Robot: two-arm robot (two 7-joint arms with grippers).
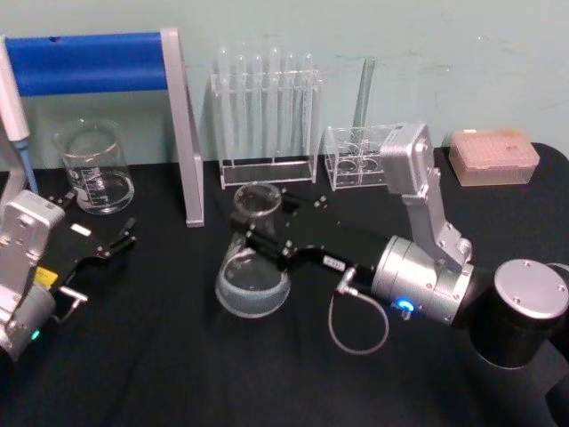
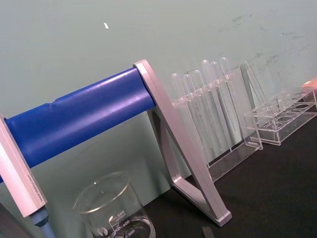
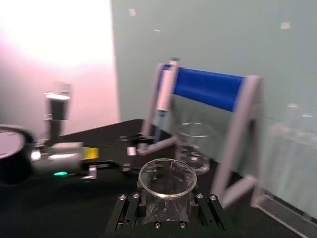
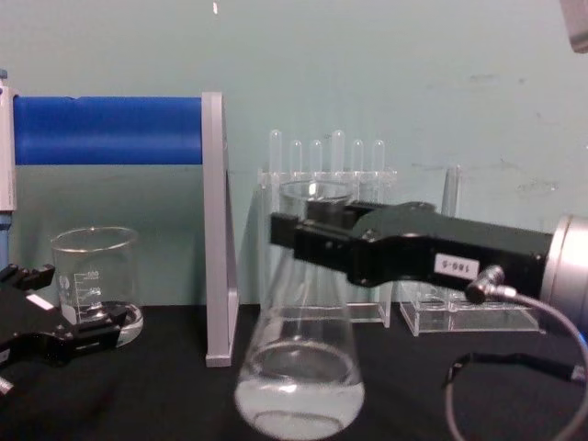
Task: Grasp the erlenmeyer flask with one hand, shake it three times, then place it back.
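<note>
We see the hand point(image 1: 260, 233), on the right arm, clamped around the neck of the erlenmeyer flask point(image 1: 253, 289). The flask is upright just right of the blue-barred stand's point(image 1: 182, 133) grey leg and a little nearer us; whether its base touches the black table point(image 1: 178, 374) we cannot tell. The left gripper point(image 1: 124, 238) rests left of that leg, jaws apart.

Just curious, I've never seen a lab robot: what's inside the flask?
A shallow layer of clear liquid lies at the bottom of the flask; above it the flask looks empty. The right gripper clamps the neck, hiding the inside there. The left gripper sits parked, open.
</note>
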